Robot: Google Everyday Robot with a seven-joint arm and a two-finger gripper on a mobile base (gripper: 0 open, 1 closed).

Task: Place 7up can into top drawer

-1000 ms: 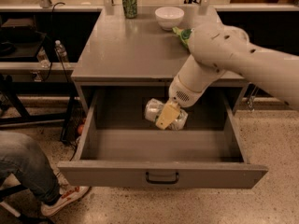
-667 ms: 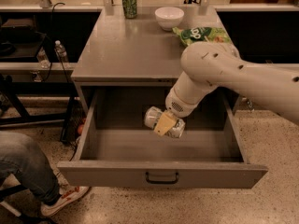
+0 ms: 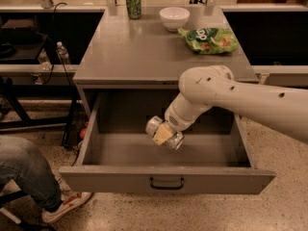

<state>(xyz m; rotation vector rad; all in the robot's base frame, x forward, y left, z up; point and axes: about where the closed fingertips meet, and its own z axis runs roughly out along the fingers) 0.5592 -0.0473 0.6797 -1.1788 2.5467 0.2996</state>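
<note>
The top drawer [image 3: 166, 177] is pulled wide open, a deep grey metal box with a dark bar handle [image 3: 166, 183] at the centre of its front panel. My gripper [image 3: 162, 133] reaches down into it from the right on a thick white arm. It is shut on the 7up can [image 3: 165, 132], a silvery can held on its side with its shiny ends showing left and right of the tan finger [image 3: 161, 134]. The can hangs just above the drawer floor, near the middle.
On the cabinet top stand a dark green can [image 3: 133, 3] at the back, a white bowl [image 3: 174, 18] and a green chip bag [image 3: 209, 40]. A seated person's leg and shoe [image 3: 33, 186] are at the lower left. A water bottle [image 3: 61, 53] stands on a shelf at left.
My arm has swung the can lower and slightly left inside the drawer, closer to its floor. The elbow has dropped toward the drawer's right side.
</note>
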